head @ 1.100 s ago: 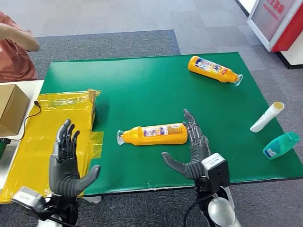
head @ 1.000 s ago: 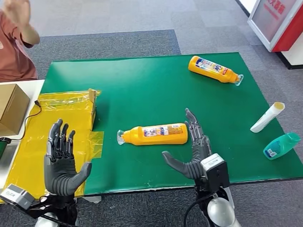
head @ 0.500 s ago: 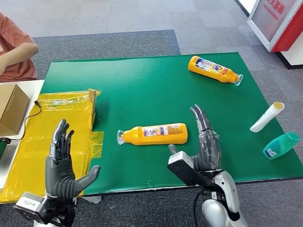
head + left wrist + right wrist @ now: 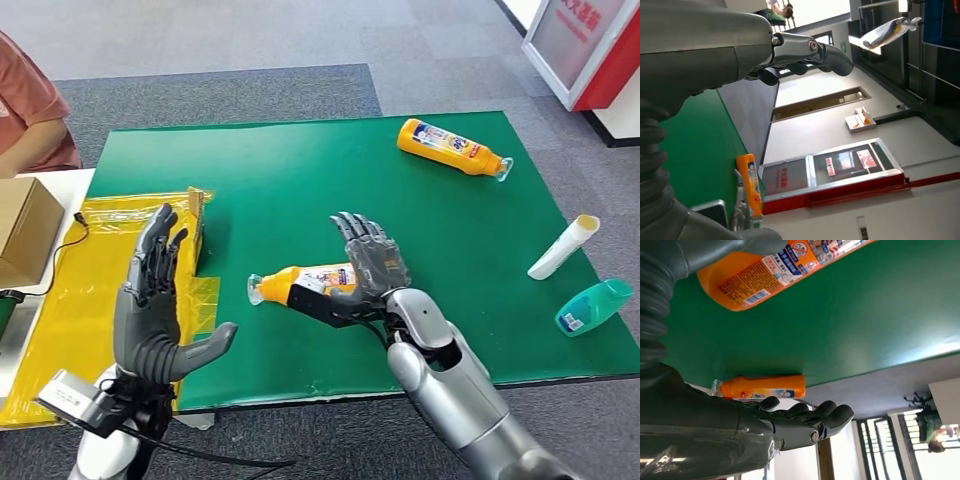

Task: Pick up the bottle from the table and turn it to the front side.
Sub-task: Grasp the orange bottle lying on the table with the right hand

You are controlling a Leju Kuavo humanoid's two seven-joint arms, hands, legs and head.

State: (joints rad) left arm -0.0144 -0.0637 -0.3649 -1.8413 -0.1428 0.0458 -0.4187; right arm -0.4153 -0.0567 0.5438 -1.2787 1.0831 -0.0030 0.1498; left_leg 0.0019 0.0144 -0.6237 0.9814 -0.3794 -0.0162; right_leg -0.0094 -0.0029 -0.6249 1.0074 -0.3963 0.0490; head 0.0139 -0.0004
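We see the near orange bottle lying on its side on the green mat, toward the mat's front edge and about mid-width. Its long axis runs left to right across our head view, with the clear cap pointing left and the base hidden behind our right hand. The label faces up and partly toward us.

Our right hand is raised over the bottle's base end, fingers spread and extended, holding nothing; we cannot tell whether it touches the bottle. In the right wrist view the bottle sits close beside the hand, whose fingers are stretched out straight.

Our left hand is lifted above the front left corner of the mat, fingers apart and thumb out, empty, well apart from the bottle.

A second orange bottle lies at the far right of the mat, cap pointing right. A white tube and a teal bottle lie near the right edge. A yellow plastic sheet covers the left side, with a cardboard box to its left. A person's sleeve shows at the far left.
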